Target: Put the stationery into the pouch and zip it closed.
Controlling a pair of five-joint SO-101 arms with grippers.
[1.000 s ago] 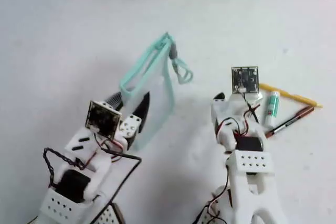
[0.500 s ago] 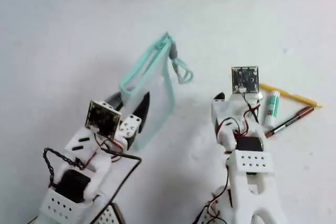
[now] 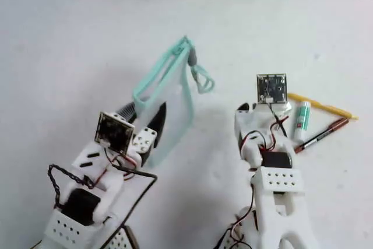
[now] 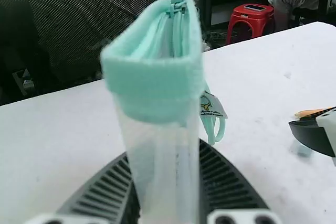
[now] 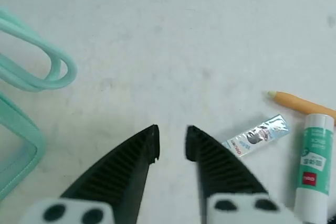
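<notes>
Left arm [image 3: 93, 167] reaches toward 1 o'clock, left jaws clamped on the pouch [image 4: 157, 77], which stands upright. Right arm [image 3: 274, 161] tips down over the worktop [image 3: 70, 39], right jaws narrowly parted and empty. The glue stick [image 3: 302, 119] lies at its 3 o'clock.

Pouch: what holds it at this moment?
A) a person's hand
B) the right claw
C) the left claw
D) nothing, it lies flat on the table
C: in the left wrist view the pouch stands clamped by its clear wall in the left claw, while the right claw is open over the table near the glue stick.
</notes>
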